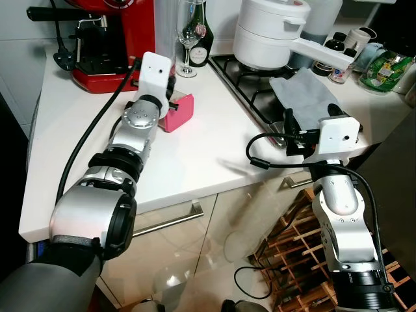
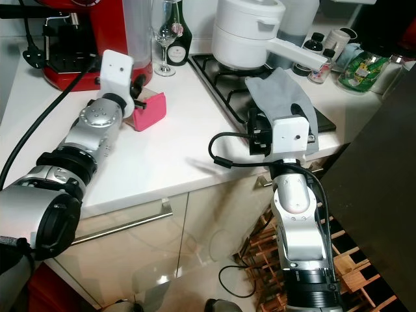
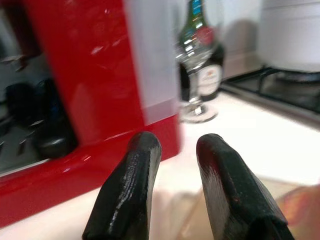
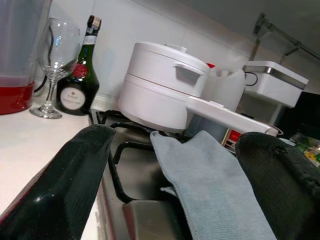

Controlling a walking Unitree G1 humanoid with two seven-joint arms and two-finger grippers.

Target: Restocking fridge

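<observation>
I see the pink box [image 1: 177,112] lying on the table [image 1: 214,130], directly under my left pincer [image 3: 175,200], whose fingers are narrowly parted. Right pincer [image 4: 175,165], spread wide, is farther off, at the cloth [image 1: 305,94].

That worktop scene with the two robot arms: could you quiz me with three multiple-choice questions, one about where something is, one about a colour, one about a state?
1. Where does the grey cloth lie?
A. Draped over the stove's edge, below the white pot's handle
B. Under the wine glass
C. On the floor

2. What colour is the coffee machine behind the left gripper?
A. Blue
B. Red
C. Yellow

3. How do the jaws of the right gripper stand?
A. Shut on the cloth
C. Shut on the bottle
B. Open wide, holding nothing

Answers:
1 A, the cloth hangs across the hob by the white pot.
2 B, its body is glossy red.
3 B, the right wrist view shows a broad gap between the fingers, with the cloth beyond.
</observation>
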